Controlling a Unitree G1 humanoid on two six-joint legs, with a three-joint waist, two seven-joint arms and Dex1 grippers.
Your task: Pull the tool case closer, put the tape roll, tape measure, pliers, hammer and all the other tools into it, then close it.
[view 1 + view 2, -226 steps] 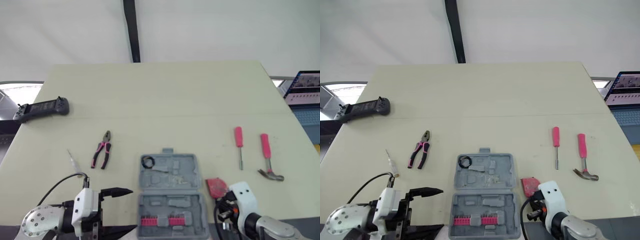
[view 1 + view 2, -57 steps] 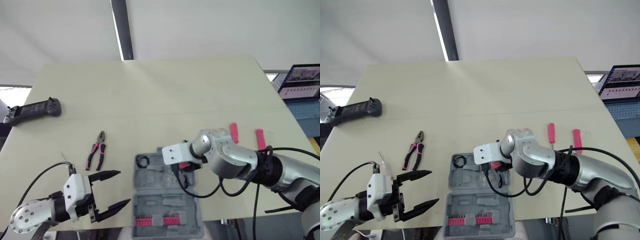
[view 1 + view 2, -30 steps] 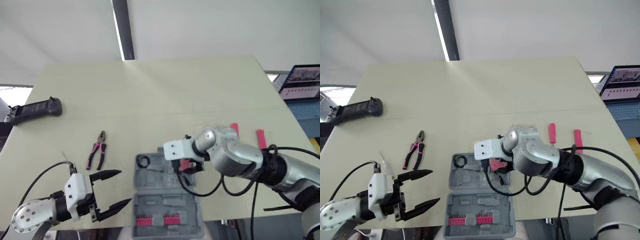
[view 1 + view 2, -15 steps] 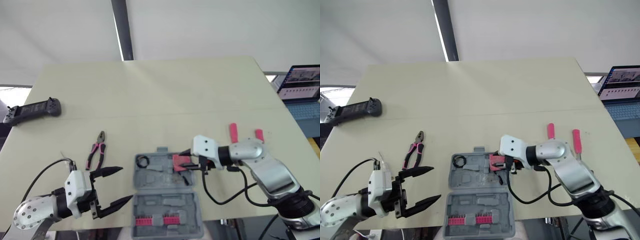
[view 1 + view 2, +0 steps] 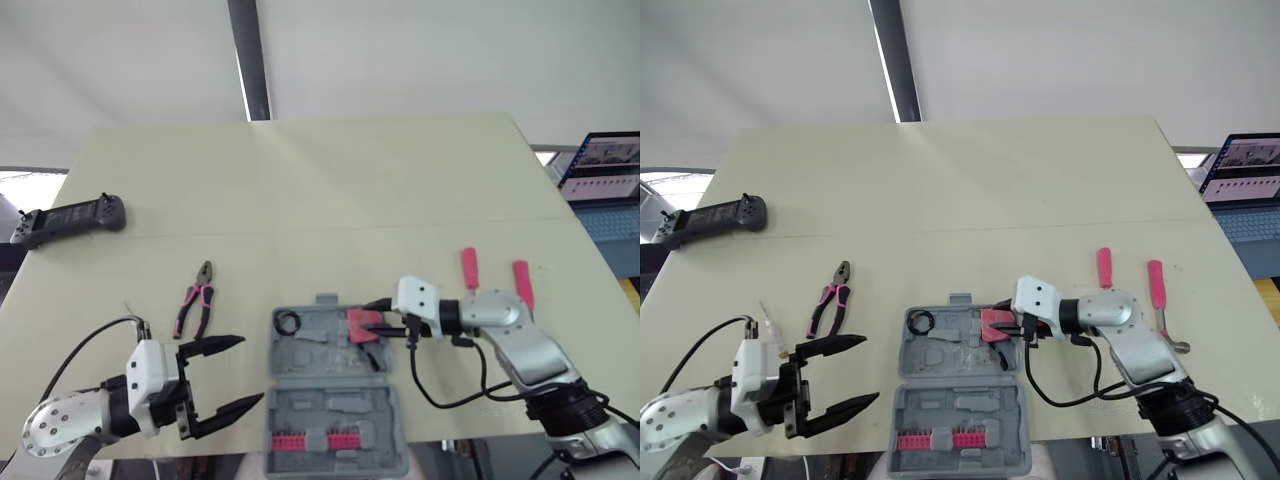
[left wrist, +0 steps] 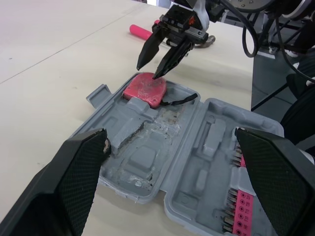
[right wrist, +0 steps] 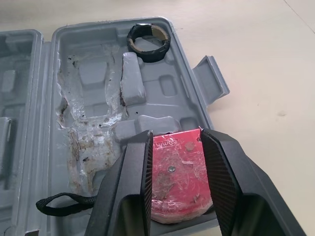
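Note:
The grey tool case lies open at the near table edge. A black tape roll sits in its far left pocket. The red tape measure lies in the far right corner of the case. My right gripper is partly open, its fingers straddling the tape measure from just above. My left gripper hangs open to the left of the case, with nothing in it. The pink-handled pliers lie left of the case. A pink screwdriver and the hammer lie to the right.
A black controller rests at the table's far left edge. A laptop stands off the table to the right. Pink bits fill the near half of the case. The tape measure's black strap lies loose in the case.
Over the last seconds my right arm brought the tape measure from the table into the case's far right corner; the gripper is still at the tape measure. The left gripper has stayed open.

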